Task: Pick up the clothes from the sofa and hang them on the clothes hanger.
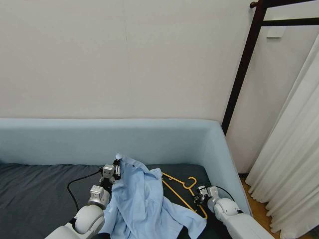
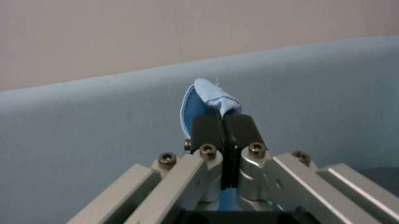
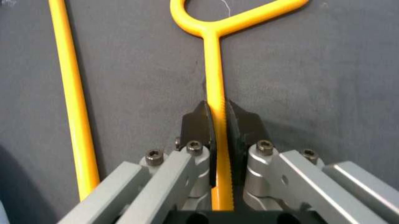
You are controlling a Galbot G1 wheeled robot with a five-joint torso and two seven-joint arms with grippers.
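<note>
A light blue shirt (image 1: 144,201) lies bunched on the dark sofa seat (image 1: 35,186). My left gripper (image 1: 115,172) is shut on the shirt's upper edge, lifting a fold; in the left wrist view the blue fabric (image 2: 209,100) sticks out from between the closed black pads (image 2: 209,130). A yellow clothes hanger (image 1: 184,189) lies on the seat to the right of the shirt, partly under it. My right gripper (image 1: 201,195) is shut on the hanger's right shoulder, just below its hook (image 3: 237,16).
The sofa has a pale blue back (image 1: 109,142) and right armrest (image 1: 224,164). A dark wooden clothes rack post (image 1: 244,64) rises behind the armrest. White curtains (image 1: 294,159) hang at the right. A black cable (image 1: 75,186) loops over the seat.
</note>
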